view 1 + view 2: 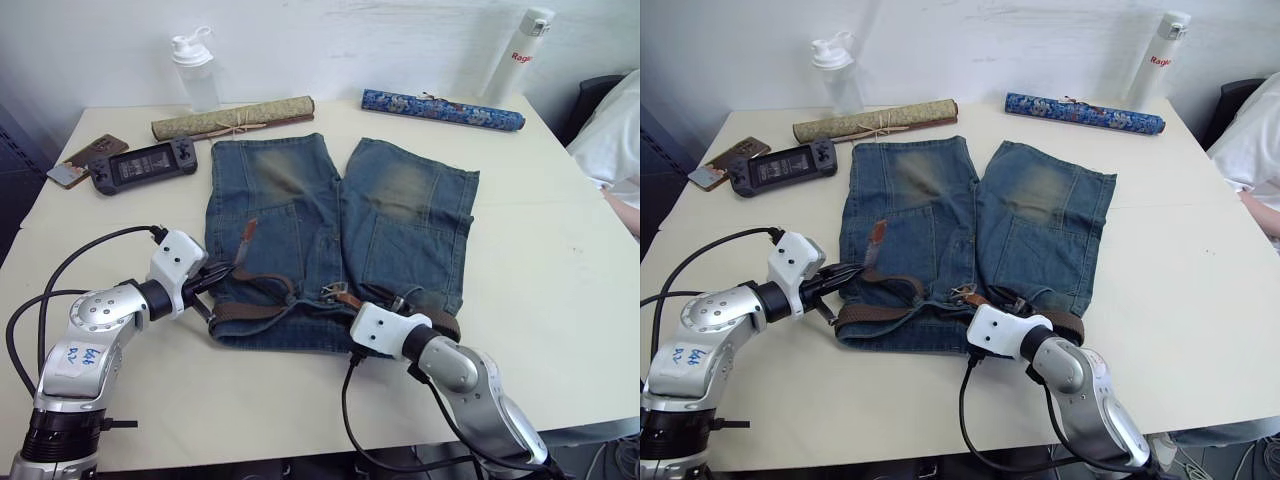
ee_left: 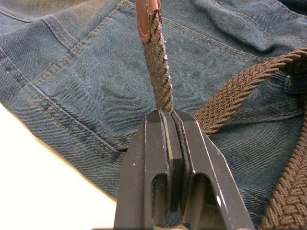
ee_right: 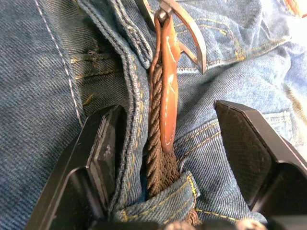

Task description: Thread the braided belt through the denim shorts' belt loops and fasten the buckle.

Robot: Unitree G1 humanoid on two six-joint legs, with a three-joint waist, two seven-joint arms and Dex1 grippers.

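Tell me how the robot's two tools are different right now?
The left tool is shut, pinching the belt near its tan tip; the right tool is open, holding nothing. The left sits at the shorts' side edge; the right straddles the belt beside the buckle. Both are black.

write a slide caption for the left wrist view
Left end effector shut on the braided belt over the denim shorts

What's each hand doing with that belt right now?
Left hand shut on braided belt near its tip. Right hand open, straddling the buckle end on the denim shorts. Buckle unfastened. Nothing in the way.
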